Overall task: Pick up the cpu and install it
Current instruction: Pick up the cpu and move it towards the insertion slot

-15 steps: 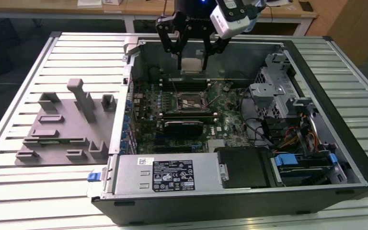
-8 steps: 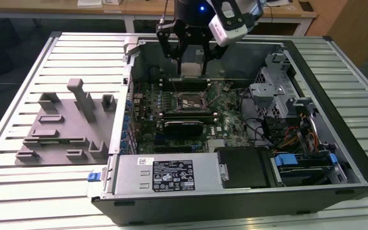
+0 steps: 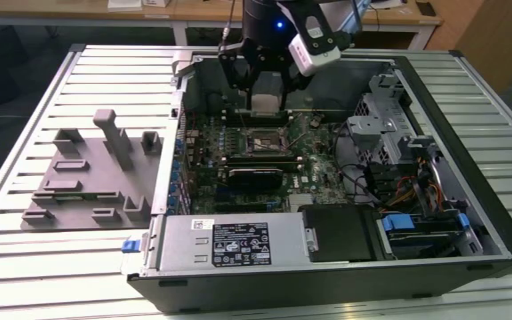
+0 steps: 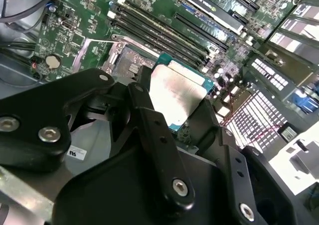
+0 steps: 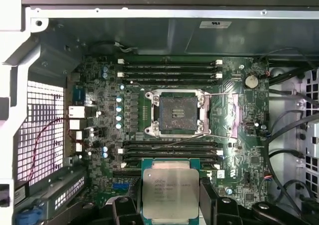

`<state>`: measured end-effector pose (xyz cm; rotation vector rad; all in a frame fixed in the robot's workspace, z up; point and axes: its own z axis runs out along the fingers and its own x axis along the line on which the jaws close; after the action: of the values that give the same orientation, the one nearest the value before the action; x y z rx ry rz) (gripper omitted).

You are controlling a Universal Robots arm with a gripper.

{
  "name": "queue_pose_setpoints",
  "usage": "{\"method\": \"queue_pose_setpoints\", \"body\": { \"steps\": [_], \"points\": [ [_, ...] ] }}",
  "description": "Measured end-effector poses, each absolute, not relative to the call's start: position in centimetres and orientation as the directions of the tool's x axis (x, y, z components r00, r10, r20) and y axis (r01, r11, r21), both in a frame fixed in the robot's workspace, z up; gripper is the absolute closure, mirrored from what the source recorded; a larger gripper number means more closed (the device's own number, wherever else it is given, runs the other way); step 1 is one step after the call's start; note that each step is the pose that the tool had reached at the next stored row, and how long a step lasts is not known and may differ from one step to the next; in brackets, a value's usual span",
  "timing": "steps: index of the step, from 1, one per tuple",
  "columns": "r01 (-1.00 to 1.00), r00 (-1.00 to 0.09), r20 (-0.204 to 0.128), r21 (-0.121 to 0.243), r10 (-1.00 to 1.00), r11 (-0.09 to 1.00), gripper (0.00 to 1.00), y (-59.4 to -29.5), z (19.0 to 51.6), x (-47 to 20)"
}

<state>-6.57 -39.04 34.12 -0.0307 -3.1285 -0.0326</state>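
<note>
One cpu (image 5: 167, 192), one socket (image 5: 177, 112), one computer case (image 3: 327, 293), one hand (image 5: 169, 201).

The pincer (image 3: 267, 92) holds the cpu (image 3: 266, 105) above the case (image 3: 345, 288).

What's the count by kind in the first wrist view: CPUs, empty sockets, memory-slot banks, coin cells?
cpu: 1, clamped in the gripper
empty socket: 1
memory-slot banks: 2, one on each side of the socket
coin cell: 1
Total: 5
</note>
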Motion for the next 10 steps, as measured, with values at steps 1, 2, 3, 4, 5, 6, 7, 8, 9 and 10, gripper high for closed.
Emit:
{"method": "queue_pose_setpoints", "body": {
  "steps": [1,2,3,4,5,6,7,8,9,10],
  "points": [
    [0.020,-1.000,0.013,0.021,0.020,1.000,0.45,-39.0,33.9,-6.6],
    [0.020,-1.000,0.013,0.021,0.020,1.000,0.45,-39.0,33.8,-6.6],
    [0.020,-1.000,0.013,0.021,0.019,1.000,0.45,-39.0,33.6,-6.6],
    [0.020,-1.000,0.013,0.021,0.020,1.000,0.45,-39.0,33.4,-6.6],
    [0.020,-1.000,0.013,0.021,0.020,1.000,0.45,-38.9,33.2,-6.6],
    [0.020,-1.000,0.013,0.021,0.020,1.000,0.45,-38.9,33.0,-6.6],
    [0.020,-1.000,0.013,0.021,0.020,1.000,0.45,-38.9,32.9,-6.6],
    [0.020,-1.000,0.013,0.021,0.020,1.000,0.45,-38.8,32.7,-6.6],
    [0.020,-1.000,0.013,0.021,0.020,1.000,0.45,-38.8,32.5,-6.6],
    [0.020,-1.000,0.013,0.021,0.020,1.000,0.45,-38.7,32.4,-6.6]
  ]
}}
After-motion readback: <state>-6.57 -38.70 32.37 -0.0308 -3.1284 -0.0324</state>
